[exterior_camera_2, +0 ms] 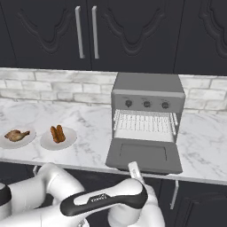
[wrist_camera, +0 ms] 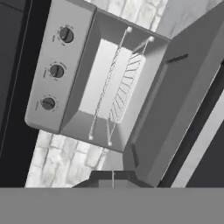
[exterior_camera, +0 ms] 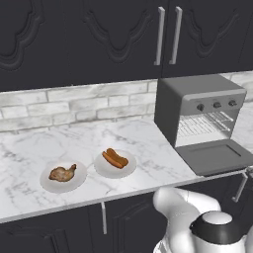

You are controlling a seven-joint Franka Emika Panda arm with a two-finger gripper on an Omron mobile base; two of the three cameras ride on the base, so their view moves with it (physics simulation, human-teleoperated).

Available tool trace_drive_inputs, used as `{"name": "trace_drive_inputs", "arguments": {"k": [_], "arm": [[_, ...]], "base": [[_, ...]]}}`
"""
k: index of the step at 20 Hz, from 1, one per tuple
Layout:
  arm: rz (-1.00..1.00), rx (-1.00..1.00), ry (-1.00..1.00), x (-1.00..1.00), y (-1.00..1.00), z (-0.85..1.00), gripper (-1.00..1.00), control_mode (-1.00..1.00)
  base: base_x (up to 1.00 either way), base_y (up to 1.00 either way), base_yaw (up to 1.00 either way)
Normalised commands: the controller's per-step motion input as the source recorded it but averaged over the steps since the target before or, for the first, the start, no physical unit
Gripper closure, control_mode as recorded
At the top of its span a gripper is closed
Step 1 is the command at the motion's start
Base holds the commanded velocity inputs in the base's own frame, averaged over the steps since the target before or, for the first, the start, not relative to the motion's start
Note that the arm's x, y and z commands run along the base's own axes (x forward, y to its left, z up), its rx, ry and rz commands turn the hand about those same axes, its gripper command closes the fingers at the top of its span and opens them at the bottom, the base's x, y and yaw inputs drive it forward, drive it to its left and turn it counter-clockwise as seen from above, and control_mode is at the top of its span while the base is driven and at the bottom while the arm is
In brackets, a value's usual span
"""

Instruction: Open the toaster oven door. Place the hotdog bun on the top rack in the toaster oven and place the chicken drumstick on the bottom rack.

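The toaster oven (exterior_camera: 173, 101) (exterior_camera_2: 146, 84) stands at the right of the counter. Its toaster oven door (exterior_camera: 215, 157) (exterior_camera_2: 144, 155) (wrist_camera: 175, 100) lies folded down flat, open. Inside, the hand view, rolled sideways, shows the top rack (wrist_camera: 105, 92) nearer the knobs and the bottom rack (wrist_camera: 127, 85) beside it; both are bare. The hotdog bun (exterior_camera: 114, 159) (exterior_camera_2: 57, 133) lies on a white plate, and the chicken drumstick (exterior_camera: 63, 173) (exterior_camera_2: 17, 135) on another to its left. My gripper (exterior_camera_2: 134, 170) (wrist_camera: 113, 178) sits just in front of the door's front edge, shut with nothing in it.
Both plates (exterior_camera: 79, 182) (exterior_camera: 129, 168) rest near the marble counter's (exterior_camera: 29, 148) front edge. A brick backsplash (exterior_camera: 74, 104) and dark upper cabinets (exterior_camera: 99, 39) stand behind. Lower cabinet handles (exterior_camera: 104, 217) (exterior_camera_2: 175, 191) hang under the counter edge.
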Motion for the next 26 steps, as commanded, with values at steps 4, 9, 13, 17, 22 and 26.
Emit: {"name": "trace_drive_inputs", "arguments": {"k": [4, 9, 13, 17, 22, 26], "arm": [[0.0, -0.24, 0.0, 0.0, 0.21, 0.63, 1.0, -1.0], [0.01, -0.28, 0.05, 0.01, 0.16, 0.41, 1.0, -1.0], [0.08, -0.3, 0.04, 0.15, 0.02, 0.25, 1.0, -1.0], [0.07, -0.27, 0.11, 0.18, 0.0, 0.21, 1.0, -1.0], [0.0, -0.19, 0.07, 0.2, 0.0, 0.01, 1.0, -1.0], [0.0, -0.13, 0.02, 0.21, -0.06, 0.01, 1.0, -1.0]], "base": [[0.0, 0.0, 0.0], [0.0, 0.0, 0.0], [0.0, 0.0, 0.0], [0.0, 0.0, 0.0], [0.0, 0.0, 0.0], [0.0, 0.0, 0.0]]}}
